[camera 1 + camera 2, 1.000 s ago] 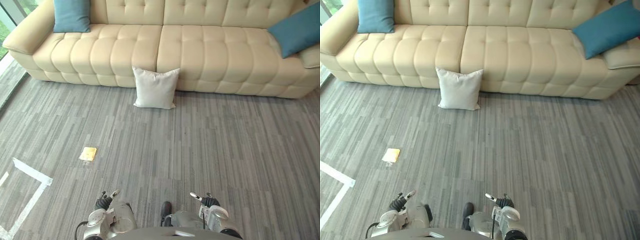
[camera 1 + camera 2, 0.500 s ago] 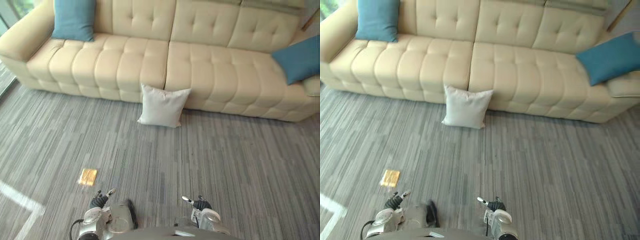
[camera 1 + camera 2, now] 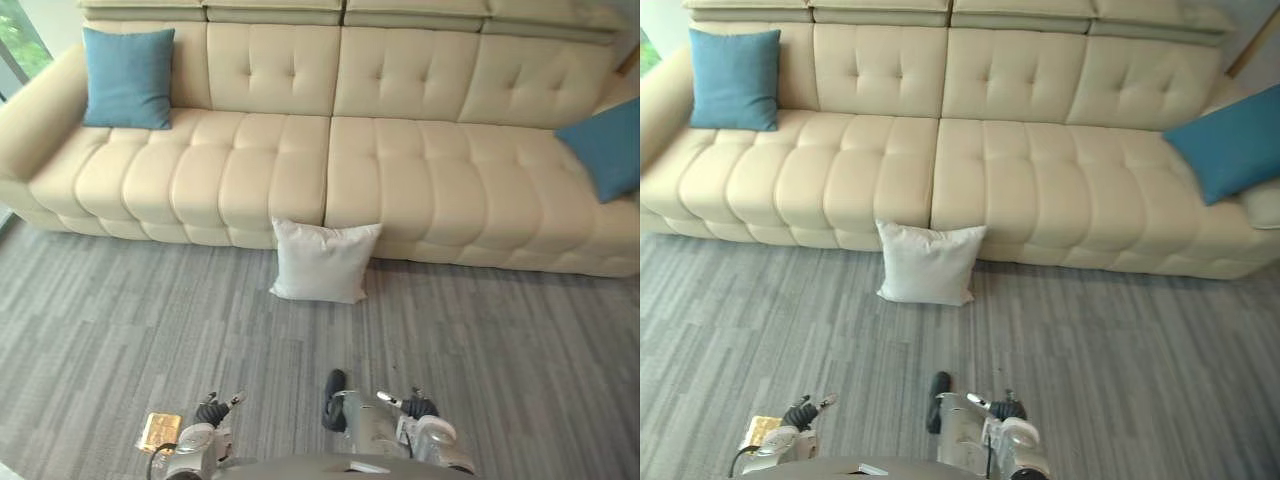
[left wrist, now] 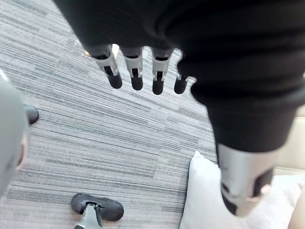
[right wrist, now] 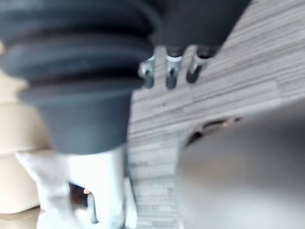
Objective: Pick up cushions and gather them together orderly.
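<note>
Left eye view: you see the white cushion (image 3: 322, 261) upright on the grey carpet (image 3: 500, 340), leaning against the front of the cream sofa (image 3: 250, 160) at the seam between its two seats. The sofa holds two more cushions: the left blue cushion (image 3: 127, 78) upright against the backrest, and the right blue cushion (image 3: 610, 150) tilted at the right end. A small yellow object (image 3: 159, 431) lies on the carpet beside the left hand (image 3: 212, 410). Note that the left hand and the right hand (image 3: 414, 405) hang near, well apart from the white cushion. Each wrist view shows relaxed fingers holding nothing.
</note>
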Controlling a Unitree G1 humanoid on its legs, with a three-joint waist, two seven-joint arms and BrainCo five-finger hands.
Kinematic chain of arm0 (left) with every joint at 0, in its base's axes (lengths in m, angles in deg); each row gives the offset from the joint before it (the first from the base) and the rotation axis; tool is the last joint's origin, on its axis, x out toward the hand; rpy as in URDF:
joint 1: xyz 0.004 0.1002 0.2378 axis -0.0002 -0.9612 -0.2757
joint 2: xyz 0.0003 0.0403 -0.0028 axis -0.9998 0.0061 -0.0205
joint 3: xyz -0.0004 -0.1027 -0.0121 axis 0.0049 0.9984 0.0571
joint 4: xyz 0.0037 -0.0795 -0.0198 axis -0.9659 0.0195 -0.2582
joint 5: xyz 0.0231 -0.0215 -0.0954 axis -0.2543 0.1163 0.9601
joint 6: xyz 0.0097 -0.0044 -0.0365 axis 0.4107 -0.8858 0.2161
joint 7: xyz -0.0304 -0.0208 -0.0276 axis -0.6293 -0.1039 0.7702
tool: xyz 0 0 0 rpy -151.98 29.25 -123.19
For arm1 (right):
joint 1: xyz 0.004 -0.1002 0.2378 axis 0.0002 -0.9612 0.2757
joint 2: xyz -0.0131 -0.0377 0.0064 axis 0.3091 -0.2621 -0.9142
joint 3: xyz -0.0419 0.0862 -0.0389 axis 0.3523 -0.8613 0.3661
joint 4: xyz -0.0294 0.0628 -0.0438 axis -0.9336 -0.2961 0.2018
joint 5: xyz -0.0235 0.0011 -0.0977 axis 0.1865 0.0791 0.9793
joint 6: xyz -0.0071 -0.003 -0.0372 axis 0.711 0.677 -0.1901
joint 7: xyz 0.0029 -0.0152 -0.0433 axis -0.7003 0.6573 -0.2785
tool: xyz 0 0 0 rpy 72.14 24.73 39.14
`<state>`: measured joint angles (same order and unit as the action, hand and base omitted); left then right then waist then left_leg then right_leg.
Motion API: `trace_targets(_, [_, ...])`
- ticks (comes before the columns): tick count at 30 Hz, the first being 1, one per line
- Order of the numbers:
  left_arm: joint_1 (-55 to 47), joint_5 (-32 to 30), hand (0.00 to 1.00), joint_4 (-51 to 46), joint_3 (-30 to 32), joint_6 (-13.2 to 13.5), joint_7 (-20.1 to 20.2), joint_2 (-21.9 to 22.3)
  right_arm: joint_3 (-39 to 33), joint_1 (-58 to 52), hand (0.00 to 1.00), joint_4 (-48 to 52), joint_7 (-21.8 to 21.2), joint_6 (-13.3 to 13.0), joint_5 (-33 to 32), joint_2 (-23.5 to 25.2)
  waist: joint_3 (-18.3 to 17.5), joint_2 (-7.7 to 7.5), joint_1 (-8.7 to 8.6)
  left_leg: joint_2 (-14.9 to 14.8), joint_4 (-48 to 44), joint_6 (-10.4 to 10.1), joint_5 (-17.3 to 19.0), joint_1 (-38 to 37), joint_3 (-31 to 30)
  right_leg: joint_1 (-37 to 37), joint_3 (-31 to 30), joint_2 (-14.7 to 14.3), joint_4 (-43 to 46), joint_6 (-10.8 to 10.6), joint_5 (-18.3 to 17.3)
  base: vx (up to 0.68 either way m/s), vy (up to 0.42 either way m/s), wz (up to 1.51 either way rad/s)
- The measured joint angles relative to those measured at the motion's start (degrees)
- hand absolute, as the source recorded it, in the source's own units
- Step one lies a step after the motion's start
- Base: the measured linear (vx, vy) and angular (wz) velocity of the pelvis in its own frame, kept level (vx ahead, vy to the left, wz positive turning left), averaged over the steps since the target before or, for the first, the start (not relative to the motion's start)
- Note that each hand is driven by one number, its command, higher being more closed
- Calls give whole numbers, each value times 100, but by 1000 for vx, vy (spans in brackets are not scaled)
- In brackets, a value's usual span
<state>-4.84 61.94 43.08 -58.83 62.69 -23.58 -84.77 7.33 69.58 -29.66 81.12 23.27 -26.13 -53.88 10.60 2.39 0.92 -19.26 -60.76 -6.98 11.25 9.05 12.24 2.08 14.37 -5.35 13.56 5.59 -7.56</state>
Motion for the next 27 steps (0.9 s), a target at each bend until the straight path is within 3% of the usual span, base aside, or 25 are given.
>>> trace_targets(1, [-4,2,0,-45,-5,2,0,29,-2,-29,0,3,7,4,0,-16,-4,23,16,101,585,68,201,317,126,-294,-118,-3,-279,-86,37,428,-37,-24])
trace_targets(3, [8,11,0,-54,0,5,-2,55,-3,-26,0,2,8,15,-2,-25,-1,25,29,192,1072,130,275,404,173,-438,-198,5,-403,-83,85,326,13,-27])
trace_targets(4, [19,15,0,-57,1,34,-9,88,-7,-16,0,3,8,26,-5,-8,-2,23,106,460,2227,88,334,455,105,-656,-326,38,-578,-135,88,332,124,-51])
trace_targets(5, [17,15,0,-49,-10,57,-10,88,-7,-35,0,-5,8,15,-4,17,-10,27,131,749,3417,79,172,397,-157,-778,-462,55,-680,-250,18,332,124,-60])
trace_targets(7, [4,31,0,-32,-9,59,-10,98,13,-28,0,-8,6,1,-4,25,-39,45,152,881,4004,388,-291,371,-331,-835,-616,52,-687,-346,-88,281,185,-66])
trace_targets(8, [14,55,0,14,18,59,-2,116,54,-23,0,-10,1,-2,-2,89,-80,46,221,947,4114,445,-756,210,-340,-884,-851,95,-586,-477,-185,422,269,-78])
trace_targets(10, [50,49,0,72,28,60,5,-48,69,-67,0,-7,0,-19,-1,198,-208,-272,142,1173,4208,597,-651,91,-53,-822,-924,409,-469,-637,-281,430,239,-56])
trace_targets(11, [57,48,0,151,3,56,10,-120,65,-93,0,-26,-7,-17,12,255,-247,-356,179,1247,4227,684,-563,-23,124,-796,-926,543,-324,-681,-278,311,180,-38])
trace_targets(13, [57,51,0,227,12,45,6,-130,71,-92,0,-45,-20,-16,59,272,-240,-343,239,1303,4345,733,-406,-368,289,-742,-914,653,193,-762,-312,243,170,-38])
trace_targets(16, [50,50,0,305,-25,36,9,-128,144,-70,0,-21,-61,-36,99,253,-206,-253,201,1342,4589,821,-286,-834,333,-86,-901,820,1939,-970,-327,157,133,-13])
trace_targets(18, [48,50,0,347,-37,33,8,-167,187,-74,0,0,-123,-70,98,265,-252,-319,187,1342,4594,805,-119,-967,245,307,-898,942,2547,-909,-737,88,25,12])
trace_targets(21, [49,50,0,410,-30,34,3,-189,231,-65,0,3,-130,-129,94,256,-258,-324,98,1336,4575,731,5,-1059,-34,559,-965,992,1917,-879,-865,85,-77,44])
trace_targets(23, [17,48,0,405,-1,36,5,-217,234,-92,0,-23,-130,-126,93,268,-315,-420,91,1429,4483,570,50,-986,-156,504,-1137,989,1089,-770,-281,83,-149,40])
trace_targets(24, [14,49,0,417,26,50,0,-261,231,-142,0,-72,-136,-124,85,285,-372,-534,113,1540,4409,506,129,-966,-212,483,-1261,1076,833,-916,-169,134,-172,32])
trace_targets(25, [-25,47,0,466,34,38,0,-132,195,-173,0,-113,-130,-116,86,183,-485,-351,108,1379,4309,419,177,-937,-313,381,-1094,977,701,-863,-188,143,-173,28])
trace_targets(27, [-60,48,0,463,52,41,-5,19,159,-165,0,-216,-129,-106,88,36,-582,-169,101,1282,4332,368,192,-905,-440,351,-993,869,559,-840,-182,138,-128,21])
